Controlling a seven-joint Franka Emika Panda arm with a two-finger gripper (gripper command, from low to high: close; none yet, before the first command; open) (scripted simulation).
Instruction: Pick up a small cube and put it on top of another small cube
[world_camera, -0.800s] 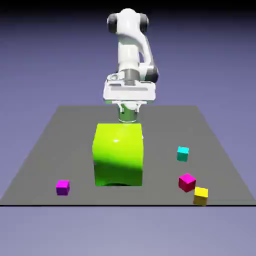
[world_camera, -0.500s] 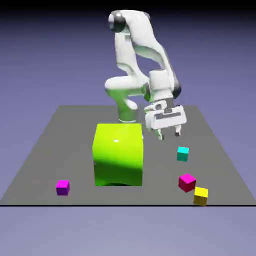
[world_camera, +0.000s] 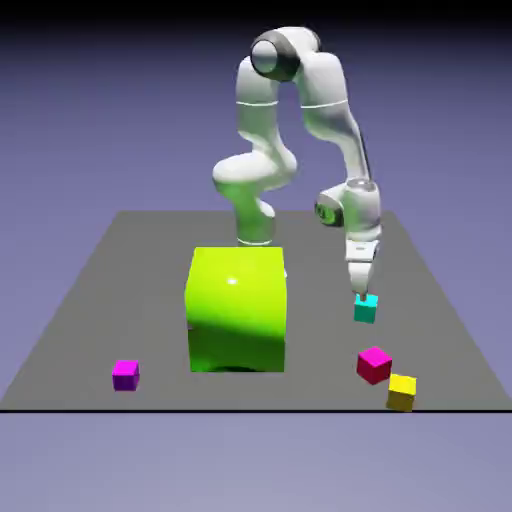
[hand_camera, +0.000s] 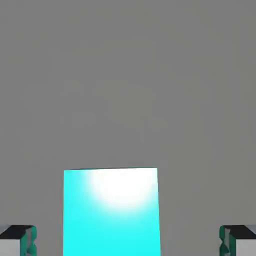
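Hovering directly over the small turquoise cube (world_camera: 366, 309), the white arm's jaws are spread wide, a tip on either side without touching, ready to close; it rests on the grey counter (world_camera: 120, 300), 3 o'clock of the big lime-green cube (world_camera: 237, 310).

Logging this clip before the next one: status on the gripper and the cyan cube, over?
Gripper open, right above the cyan cube. Cube on the table, between the fingertips, gaps either side, not gripped. Nothing in the way; magenta cube stands clear.

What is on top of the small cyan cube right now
Nothing rests on the small cyan cube. The open end effector hangs just above it, fingertips apart on either side. The cube's underside is hidden.
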